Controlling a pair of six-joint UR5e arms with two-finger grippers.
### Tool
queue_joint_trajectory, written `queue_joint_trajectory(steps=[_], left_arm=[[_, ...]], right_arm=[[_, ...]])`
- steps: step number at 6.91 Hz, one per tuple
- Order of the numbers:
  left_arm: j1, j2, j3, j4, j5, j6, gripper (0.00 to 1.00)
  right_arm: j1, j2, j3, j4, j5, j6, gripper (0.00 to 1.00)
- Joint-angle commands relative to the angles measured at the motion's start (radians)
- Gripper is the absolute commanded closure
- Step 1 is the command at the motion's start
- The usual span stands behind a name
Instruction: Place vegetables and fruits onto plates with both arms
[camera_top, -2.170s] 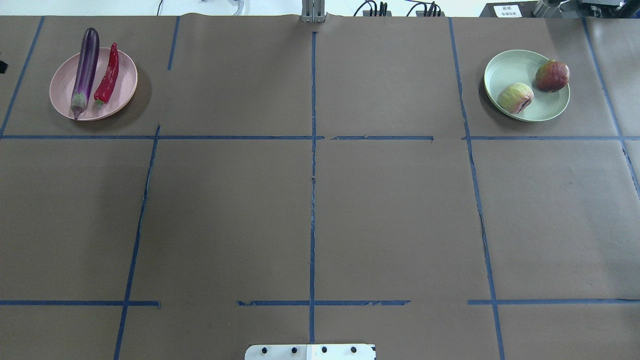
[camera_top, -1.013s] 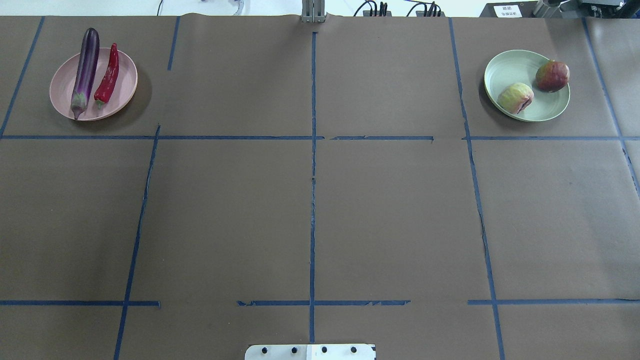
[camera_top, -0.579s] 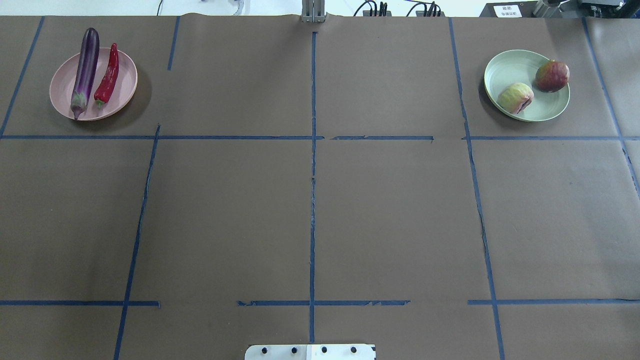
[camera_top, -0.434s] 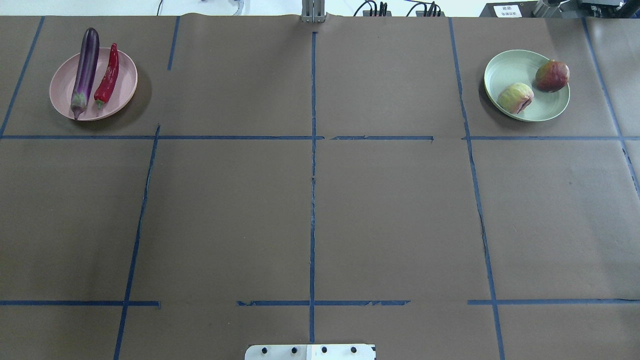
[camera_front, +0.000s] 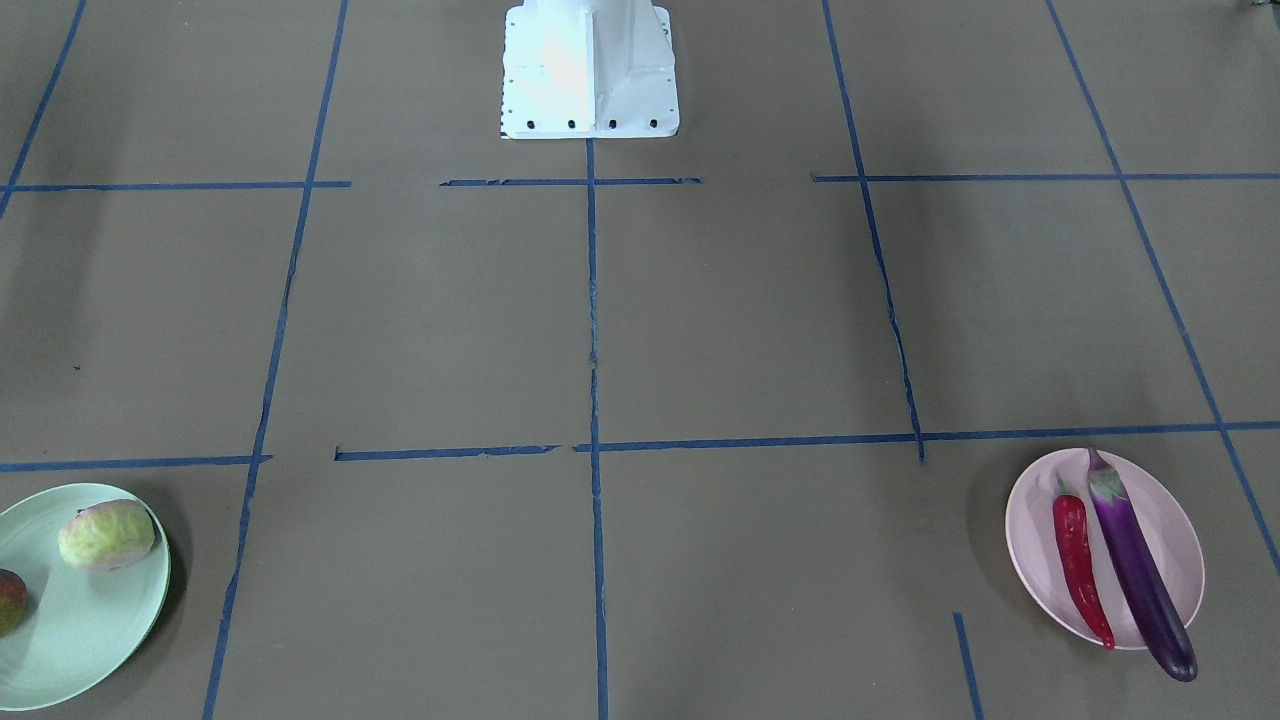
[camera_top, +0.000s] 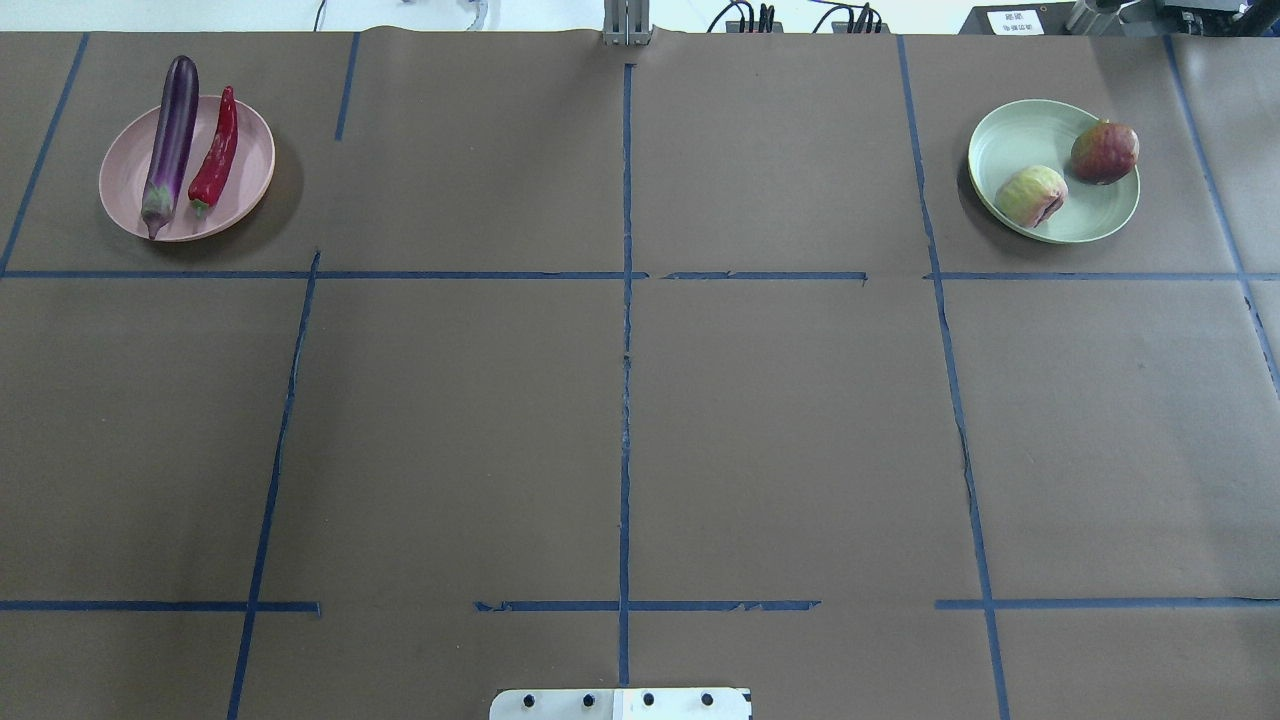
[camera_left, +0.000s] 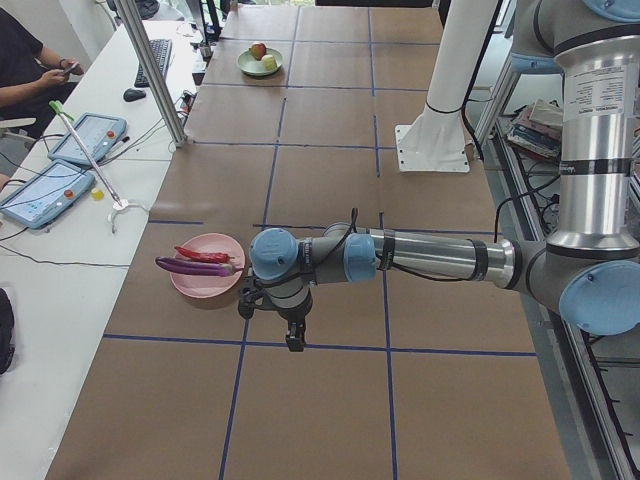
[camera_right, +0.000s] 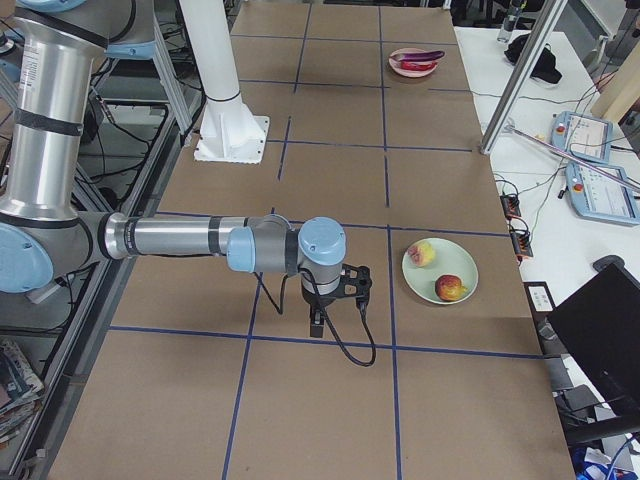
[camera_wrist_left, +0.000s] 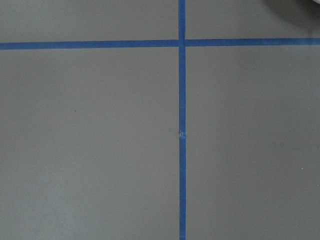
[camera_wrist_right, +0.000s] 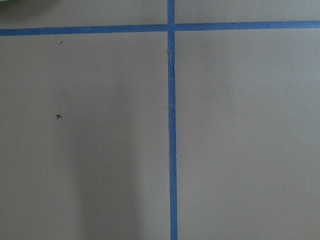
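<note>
Eggplant (camera_top: 170, 140) and chili pepper (camera_top: 215, 148) lie side by side on the pink plate (camera_top: 122, 180) at the tabletop's (camera_top: 800, 420) far-left corner; blocky fruit (camera_top: 1030, 195) and pomegranate-like fruit (camera_top: 1104, 151) sit on the green plate (camera_top: 1010, 135) at the far-right corner; left hand (camera_left: 293, 345) and right hand (camera_right: 317, 328) hang over bare tabletop, each near its plate; both are fully open.

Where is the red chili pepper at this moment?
In the overhead view the red chili pepper lies on the pink plate at the table's far left, on the robot's left side, just right of the eggplant.
</note>
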Motion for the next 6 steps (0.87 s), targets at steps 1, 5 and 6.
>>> queue_joint_trajectory(steps=[1, 5, 6], left_arm=[[-0.001, 0.021, -0.036, -0.001, 0.0, -0.007, 0.0], [0.001, 0.027, -0.036, 0.007, 0.002, -0.007, 0.0], [0.001, 0.021, -0.037, 0.008, 0.002, -0.007, 0.0]], right_arm=[[-0.001, -0.005, -0.003, -0.001, 0.0, 0.0, 0.0], [-0.001, -0.011, 0.0, 0.0, 0.026, -0.005, 0.0], [0.001, -0.011, 0.0, 0.0, 0.026, -0.005, 0.0]])
